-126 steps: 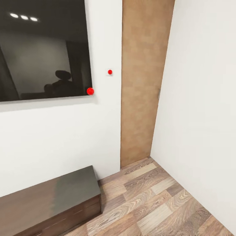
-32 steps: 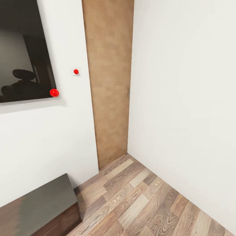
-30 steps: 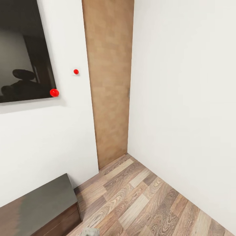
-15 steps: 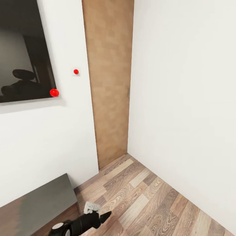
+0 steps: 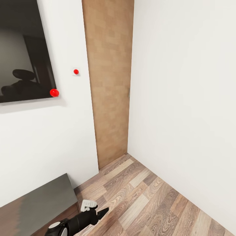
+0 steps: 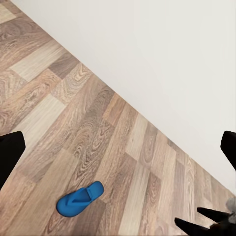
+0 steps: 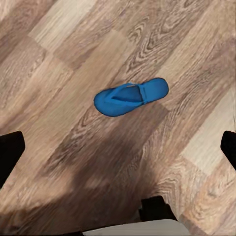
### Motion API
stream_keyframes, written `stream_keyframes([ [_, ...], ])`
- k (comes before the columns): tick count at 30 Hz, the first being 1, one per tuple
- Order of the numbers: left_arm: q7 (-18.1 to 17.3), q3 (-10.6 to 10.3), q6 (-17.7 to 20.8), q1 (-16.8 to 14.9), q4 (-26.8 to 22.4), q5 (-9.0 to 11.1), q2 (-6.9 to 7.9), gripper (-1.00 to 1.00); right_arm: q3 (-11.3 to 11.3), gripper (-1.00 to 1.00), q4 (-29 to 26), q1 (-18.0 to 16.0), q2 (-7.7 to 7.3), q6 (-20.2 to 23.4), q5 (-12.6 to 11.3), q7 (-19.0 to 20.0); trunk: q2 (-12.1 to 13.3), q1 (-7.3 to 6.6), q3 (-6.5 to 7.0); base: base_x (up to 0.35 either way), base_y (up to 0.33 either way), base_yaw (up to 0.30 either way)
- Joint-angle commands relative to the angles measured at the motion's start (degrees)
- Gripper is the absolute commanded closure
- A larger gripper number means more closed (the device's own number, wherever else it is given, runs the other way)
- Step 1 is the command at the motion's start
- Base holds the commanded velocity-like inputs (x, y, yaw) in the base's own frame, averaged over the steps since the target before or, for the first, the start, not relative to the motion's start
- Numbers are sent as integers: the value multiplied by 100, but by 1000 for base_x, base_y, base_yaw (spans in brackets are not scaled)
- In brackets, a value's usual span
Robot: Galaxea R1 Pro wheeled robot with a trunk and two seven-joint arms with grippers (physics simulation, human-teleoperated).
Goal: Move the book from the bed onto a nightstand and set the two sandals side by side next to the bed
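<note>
A blue sandal (image 7: 131,97) is lying flat on the wood-plank floor (image 7: 59,64), well apart from the right gripper (image 7: 118,147), whose jaws are standing spread and holding nothing. In the left wrist view the sandal (image 6: 79,198) is lying beyond the left gripper (image 6: 118,152), jaws likewise spread wide and empty, near a white wall (image 6: 162,59). No writing is showing on the sandal

Matt wood-plank floor (image 7: 59,123); blue sandal (image 7: 131,96) looks rubbery, perhaps.
</note>
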Motion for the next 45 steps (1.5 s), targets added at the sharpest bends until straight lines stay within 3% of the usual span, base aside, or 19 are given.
stream_keyframes([
  [1,-21,16,50,-5,0,36,-5,-100,-6,-100,-33,-132,30,-6,-417,-271,-4,0,-7,0,0,0],
  [2,-20,17,48,-6,-1,36,-5,-100,-4,-100,-48,-246,47,-19,-768,-474,-4,0,-7,0,0,0],
  [3,-20,17,48,-6,-2,36,-4,-100,-3,-100,-54,-309,53,-23,-951,-561,-4,0,-7,0,0,0],
  [5,-17,17,46,-7,-1,36,-4,-100,-6,-100,-69,-600,67,-35,-1744,-815,-4,0,-7,0,0,0],
  [6,-15,17,46,-7,-2,36,-4,-100,-7,-100,-74,-679,69,-34,-1959,-863,-4,0,-7,0,0,0],
  [9,50,17,46,-7,1,36,-4,-100,-9,-100,-98,-1156,74,-7,-3391,-1293,-4,0,-7,0,0,0],
  [10,68,17,46,-7,1,36,-4,-100,-9,-100,-106,-1239,74,2,-3632,-1411,-4,0,-7,0,0,0],
  [12,132,17,46,-6,1,36,-9,-100,-9,-100,-128,-1499,71,27,-4448,-1961,-4,0,-7,0,0,0],
  [14,165,17,46,-6,1,36,-11,-100,-9,-100,-157,-1595,70,36,-4871,-2373,-4,0,-7,0,0,0],
  [18,193,17,46,-5,2,36,-13,-100,-9,-100,-379,-1680,64,23,-5271,-2845,-4,0,-7,0,0,0],
  [30,192,101,62,-6,2,67,-11,-100,-18,-100,-1259,-1702,60,44,-5487,-2948,-4,0,-7,0,0,0],
  [32,192,154,63,-7,2,65,-12,-100,-82,-100,-1287,-1702,53,49,-5897,-2948,-4,0,-7,0,0,0],
  [36,191,186,63,-7,2,70,-20,-100,-173,-100,-1298,-1702,-28,61,-7457,-2959,-4,0,-7,0,0,0],
  [38,195,191,63,-7,2,71,-21,-100,-180,-100,-1298,-1702,-146,62,-7873,-2961,-4,0,-7,0,0,0],
  [40,196,200,62,-7,5,71,-20,-100,-188,-100,-1297,-1702,-278,61,-8184,-2963,-4,0,-7,0,0,0],
  [43,198,242,60,-6,8,71,-20,-100,-192,-100,-1297,-1702,-333,62,-8313,-2965,-4,0,-7,0,0,0],
  [45,199,375,56,-7,10,71,-20,-100,-193,-100,-1295,-1702,-356,60,-8365,-2962,-4,0,-7,0,0,0],
])
